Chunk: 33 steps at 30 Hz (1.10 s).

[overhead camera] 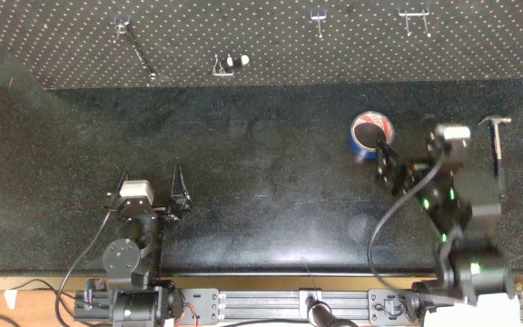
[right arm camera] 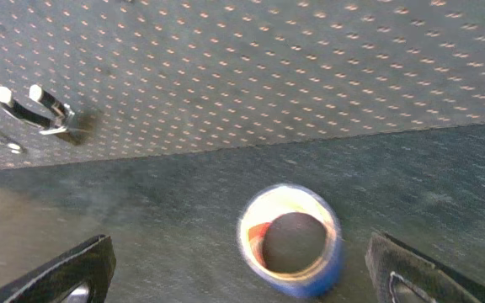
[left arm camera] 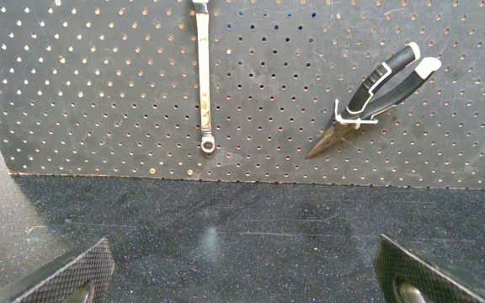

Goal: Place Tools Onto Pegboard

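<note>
A blue tape roll lies flat on the dark mat, right of centre; the right wrist view has the tape roll just ahead of the fingers. My right gripper hangs open a little short of it, nothing between its fingers. A hammer lies on the mat at the far right. On the pegboard hang a wrench and pliers. My left gripper rests open near the front left, holding nothing.
Two bare hooks stick out of the pegboard's upper right. The mat's middle stretch lies free between the arms. A rail with cables runs along the front edge.
</note>
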### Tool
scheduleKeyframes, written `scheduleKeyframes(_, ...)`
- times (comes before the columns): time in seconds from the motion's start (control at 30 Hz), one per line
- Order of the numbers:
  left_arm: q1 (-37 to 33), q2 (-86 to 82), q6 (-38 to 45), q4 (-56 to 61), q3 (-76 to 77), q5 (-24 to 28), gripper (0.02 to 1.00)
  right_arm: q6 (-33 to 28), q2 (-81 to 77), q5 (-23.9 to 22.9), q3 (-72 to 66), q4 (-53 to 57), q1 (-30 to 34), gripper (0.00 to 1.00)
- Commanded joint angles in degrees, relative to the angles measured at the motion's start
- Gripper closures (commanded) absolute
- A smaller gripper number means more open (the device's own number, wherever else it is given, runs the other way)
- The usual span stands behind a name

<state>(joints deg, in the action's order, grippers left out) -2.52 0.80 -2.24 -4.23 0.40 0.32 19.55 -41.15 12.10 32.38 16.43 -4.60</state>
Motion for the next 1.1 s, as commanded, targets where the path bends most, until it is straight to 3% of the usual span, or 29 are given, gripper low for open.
scheduleKeyframes(0.03, 0.31, -0.59, -0.46, -0.39, -0.09, 0.83, 0.023, 3.02, -16.02, -0.15, 12.50, 7.85, -3.26, 0.025)
scheduleKeyframes(0.1, 0.31, -0.59, -0.46, -0.39, -0.09, 0.83, 0.023, 2.43, -25.11, -1.09, 18.27, 14.12, -4.31, 0.025)
scheduleKeyframes(0.2, 0.31, -0.59, -0.46, -0.39, -0.09, 0.83, 0.023, 2.40, -36.04, -8.66, 27.08, 23.63, -7.34, 0.025)
scheduleKeyframes(0.27, 0.31, -0.59, -0.46, -0.39, -0.09, 0.83, 0.023, -1.92, -41.90, -10.29, 31.30, 24.92, -9.68, 0.025)
scheduleKeyframes(0.4, 0.31, -0.59, -0.46, -0.37, -0.09, 0.83, 0.023, -1.81, -51.01, -16.04, 36.61, 29.03, -12.20, 0.025)
scheduleKeyframes(0.77, 0.31, -0.59, -0.46, -0.37, -0.09, 0.83, 0.023, -1.81, -62.60, -15.54, 40.72, 27.43, -13.22, 0.005)
scheduleKeyframes(0.8, 0.31, -0.59, -0.46, -0.39, -0.09, 0.83, 0.023, -1.81, -63.01, -15.54, 40.72, 27.43, -13.22, 0.053)
scheduleKeyframes(0.87, 0.31, -0.59, -0.46, -0.39, -0.09, 0.83, 0.023, -1.81, -64.26, -15.54, 40.72, 27.45, -13.22, 0.419)
scheduleKeyframes(0.9, 0.31, -0.59, -0.46, -0.39, -0.09, 0.83, 0.023, -1.81, -64.94, -15.54, 40.72, 27.45, -13.22, 0.557)
scheduleKeyframes(0.93, 0.31, -0.59, -0.46, -0.39, -0.09, 0.83, 0.023, -1.81, -65.55, -15.54, 40.72, 27.47, -13.22, 0.630)
scheduleKeyframes(1.0, 0.31, -0.59, -0.46, -0.39, -0.09, 0.83, 0.023, -1.81, -65.79, -15.54, 40.72, 27.39, -13.22, 0.921)
scheduleKeyframes(1.1, 0.31, -0.59, -0.46, -0.39, -0.09, 0.83, 0.023, -1.33, -60.76, -15.45, 40.72, 25.00, -13.25, 0.925)
